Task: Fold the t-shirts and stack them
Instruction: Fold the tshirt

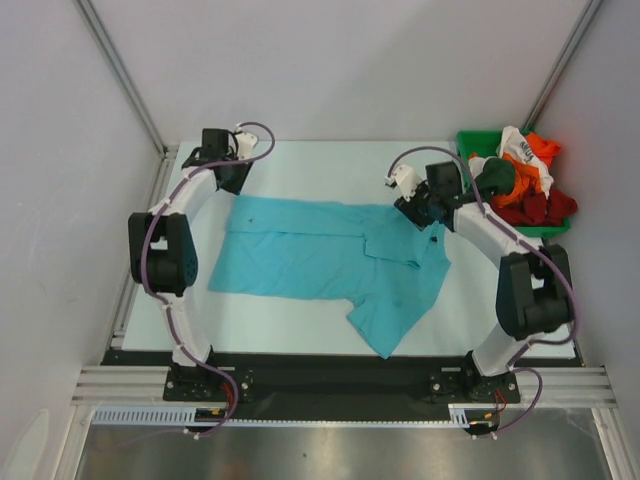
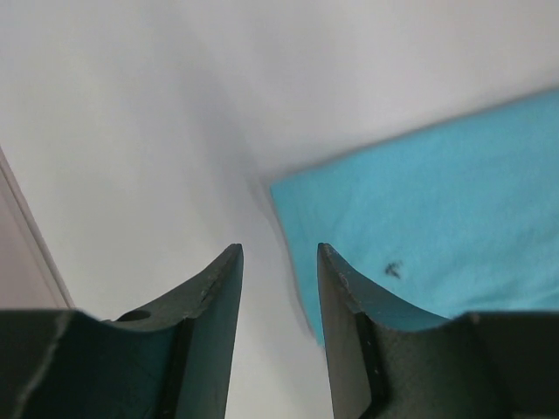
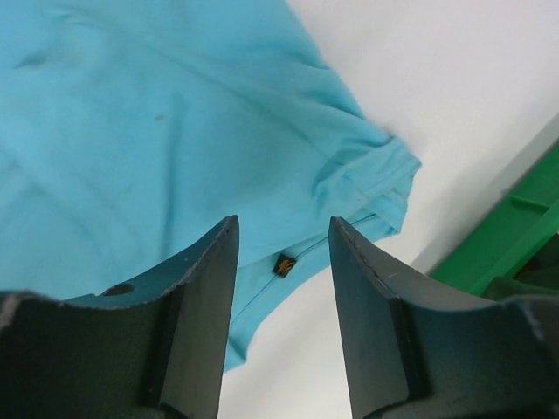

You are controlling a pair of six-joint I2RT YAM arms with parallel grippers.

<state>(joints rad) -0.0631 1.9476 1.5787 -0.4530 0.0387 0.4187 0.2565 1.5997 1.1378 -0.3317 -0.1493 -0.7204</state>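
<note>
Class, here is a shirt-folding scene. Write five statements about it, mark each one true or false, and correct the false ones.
1. The turquoise shirt lies on the table. True.
2. The left gripper is shut on it. False: it is open and empty, beside the shirt's edge.
3. The right gripper is open over the shirt. True.
4. The bin stands at the table's left. False: it is at the far right corner.
5. The bin holds other shirts. True.

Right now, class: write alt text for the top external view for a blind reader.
A plain turquoise collared cloth t-shirt lies spread on the white table. The left gripper is at its far left corner, the right gripper at its right end. A green plastic bin holds crumpled orange, red and white shirts.
</note>
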